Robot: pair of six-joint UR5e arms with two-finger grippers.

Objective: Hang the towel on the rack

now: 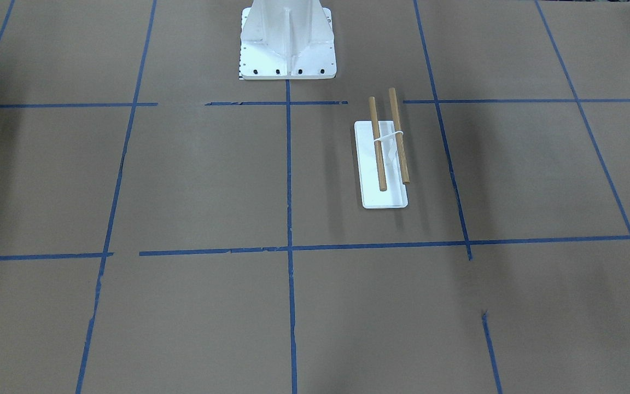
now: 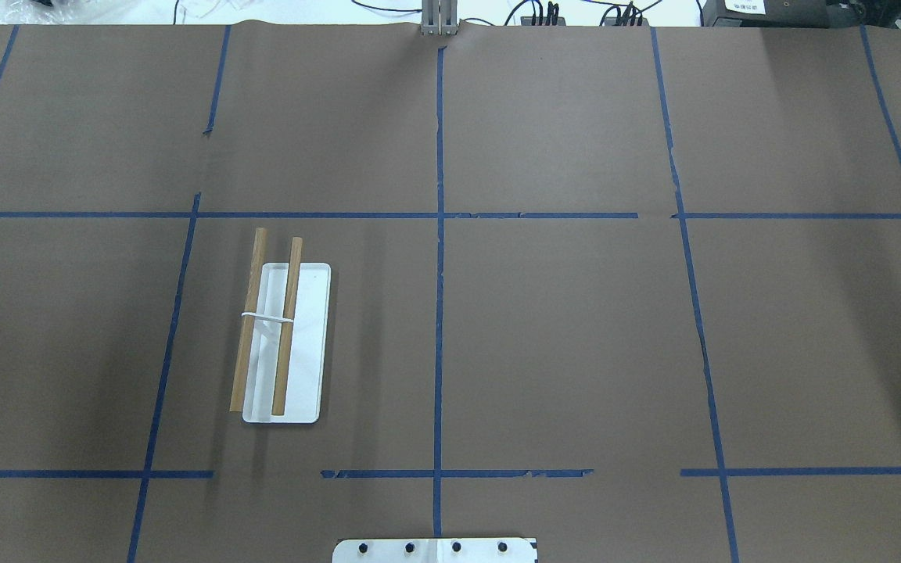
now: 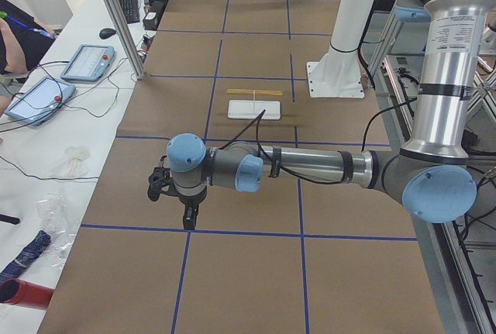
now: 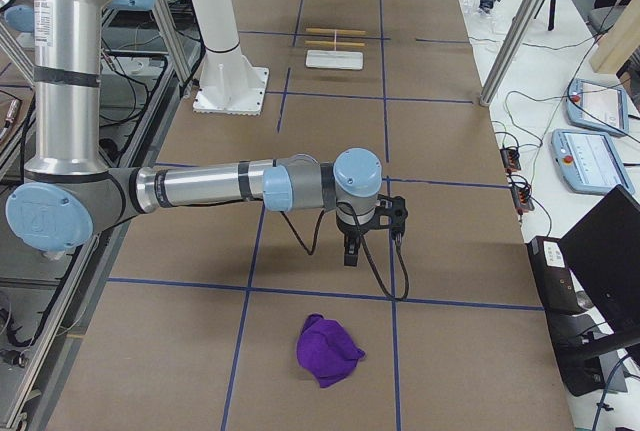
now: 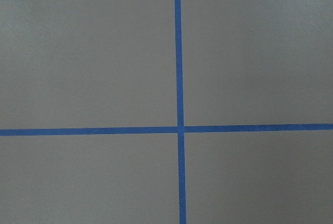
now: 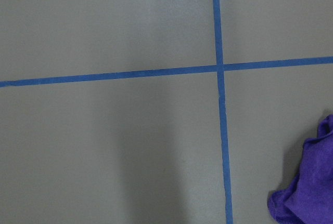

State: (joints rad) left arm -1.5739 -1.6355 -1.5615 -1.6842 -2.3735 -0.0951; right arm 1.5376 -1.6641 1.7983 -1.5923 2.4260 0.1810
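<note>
Bench (image 2: pixel 576 352): brown paper cover with a blue tape grid. The rack (image 2: pixel 303 344) stands on the robot's left half, just left of the centre tape line and in front of the white bolted pedestal (image 1: pixel 287 38). Its flat white base lies on the paper. The two tan rods are parallel and run away from the robot, with a white support crossing them near mid-length. Both rods are bare. The towel (image 4: pixel 328 349) is a crumpled purple heap lying on the bench at the robot's right end, well apart from the rack. One corner of it shows at the lower right edge of the right wrist view, beside a tape line. The right arm is stretched out low over the bench. The right end effector (image 4: pixel 350 253) points down above the paper near the towel, not touching it. It appears only in the side view, so I cannot tell how far its jaws are parted; nothing is visibly held. The left arm is stretched out likewise at the opposite end. The left end effector (image 3: pixel 188 219) points down above a tape crossing, which the left wrist view shows centred. It too is seen from the side only: opening cannot be told, and nothing is seen in it.
</note>
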